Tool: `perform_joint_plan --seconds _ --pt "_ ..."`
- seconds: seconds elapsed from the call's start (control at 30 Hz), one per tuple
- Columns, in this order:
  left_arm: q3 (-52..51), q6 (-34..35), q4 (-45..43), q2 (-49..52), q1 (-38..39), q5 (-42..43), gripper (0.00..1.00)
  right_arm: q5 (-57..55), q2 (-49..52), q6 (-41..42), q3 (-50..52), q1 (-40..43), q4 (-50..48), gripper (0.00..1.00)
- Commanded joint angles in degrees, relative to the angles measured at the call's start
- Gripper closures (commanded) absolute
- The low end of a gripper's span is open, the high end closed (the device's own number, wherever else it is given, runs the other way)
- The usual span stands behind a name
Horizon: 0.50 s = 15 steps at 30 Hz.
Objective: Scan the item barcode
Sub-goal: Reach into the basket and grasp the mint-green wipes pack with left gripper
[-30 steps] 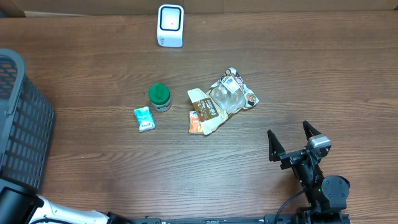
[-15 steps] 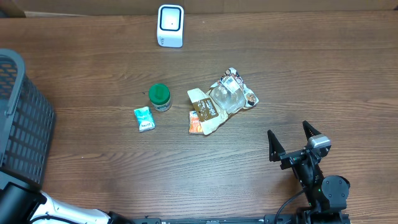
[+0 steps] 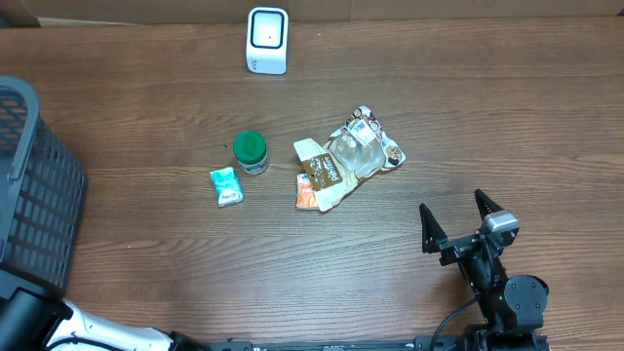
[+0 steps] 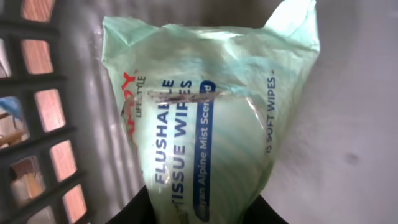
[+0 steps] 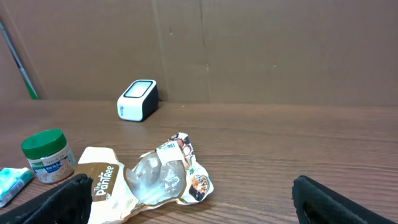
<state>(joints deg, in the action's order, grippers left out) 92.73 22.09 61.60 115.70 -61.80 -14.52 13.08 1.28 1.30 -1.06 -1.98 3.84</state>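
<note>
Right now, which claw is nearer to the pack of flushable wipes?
Left. The left claw is closed on the wipes pack inside the basket; the right claw hangs open over the table, far from the basket.

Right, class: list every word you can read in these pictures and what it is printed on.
"FLUSHABLE TISSUE WIPES": wipes pack
"Alpine Mist Scented": same pack
"SOFT WIPES": same pack, right edge
"PanTree": tan pouch
Print on the jar, small teal packet, crumpled bag: too small to read.
</note>
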Motion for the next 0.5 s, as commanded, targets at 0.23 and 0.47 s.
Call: perform_joint_plan --seconds 0.23,0.47 --pt "9.22 -1.18 5.68 -2.62 0.39 7.63 0.96 -0.42 -0.35 0.04 0.61 -0.37 -0.35 0.0" --pt "9.44 -1.11 3.74 -10.14 0.42 16.81 0.96 -0.42 -0.35 0.04 0.61 -0.37 -0.35 0.0"
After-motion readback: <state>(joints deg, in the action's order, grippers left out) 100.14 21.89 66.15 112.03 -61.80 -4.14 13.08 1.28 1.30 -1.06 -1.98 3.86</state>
